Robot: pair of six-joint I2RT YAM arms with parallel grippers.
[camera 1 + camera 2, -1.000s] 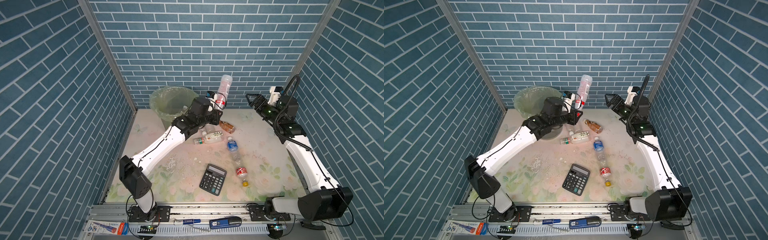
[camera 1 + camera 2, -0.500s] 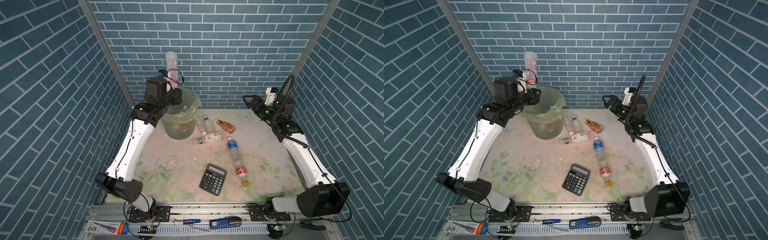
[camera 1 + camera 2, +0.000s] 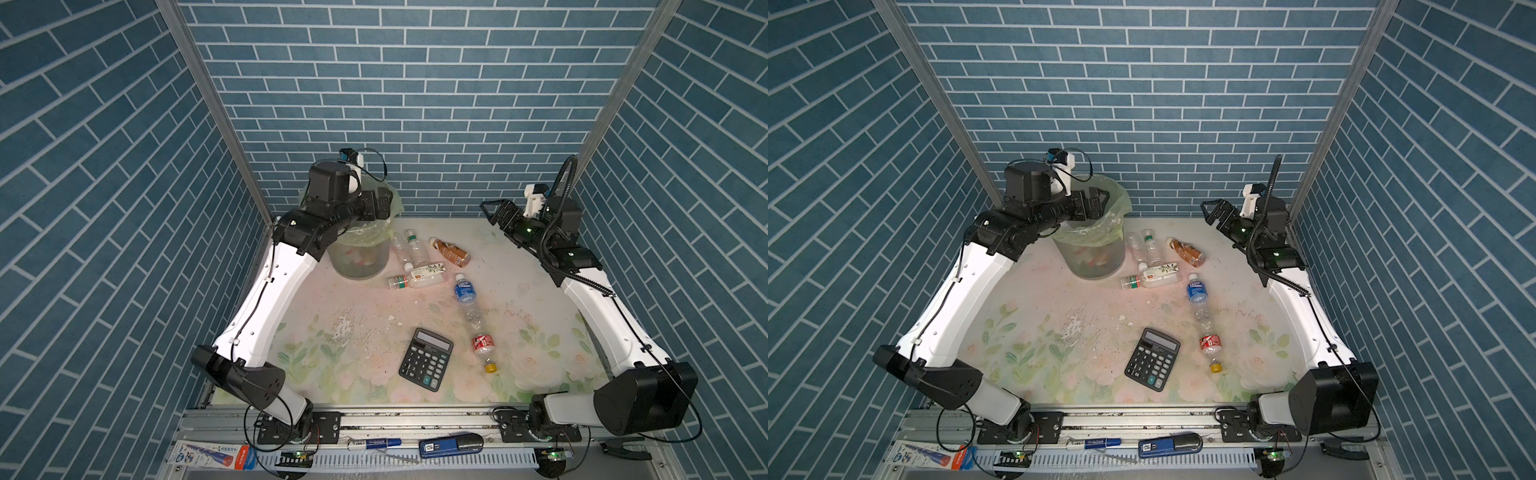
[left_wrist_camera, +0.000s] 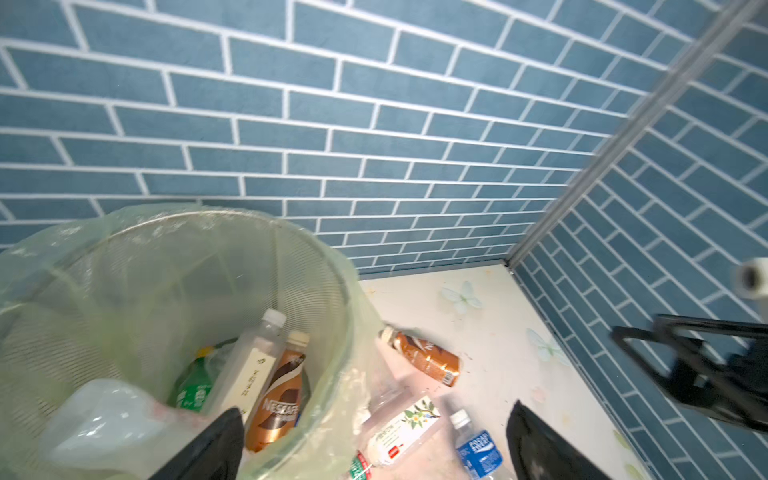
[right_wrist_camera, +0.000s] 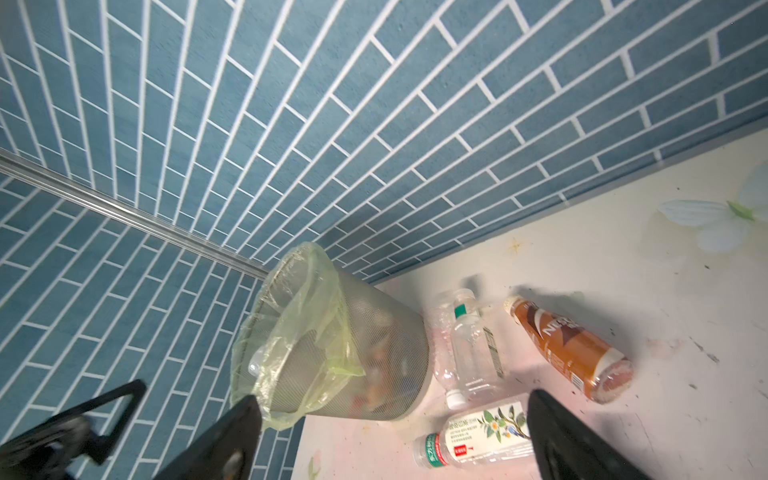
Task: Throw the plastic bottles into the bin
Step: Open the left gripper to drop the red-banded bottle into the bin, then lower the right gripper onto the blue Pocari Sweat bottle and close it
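One clear bottle [image 4: 112, 419], seemingly loose, beside spread-apart left gripper [image 4: 374, 451], within bin [image 4: 187, 218].

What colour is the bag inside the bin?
The bag is pale yellow-green, see-through; best in the right wrist view.

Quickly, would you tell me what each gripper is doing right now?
Left gripper: open, empty, over the bin.
Right gripper: open, empty.

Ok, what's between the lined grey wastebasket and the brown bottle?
Two bottles lying side by side: a crumpled clear bottle nearer the round grey wastebasket, a green-necked clear bottle nearer the brown plastic bottle. Both top views show it.
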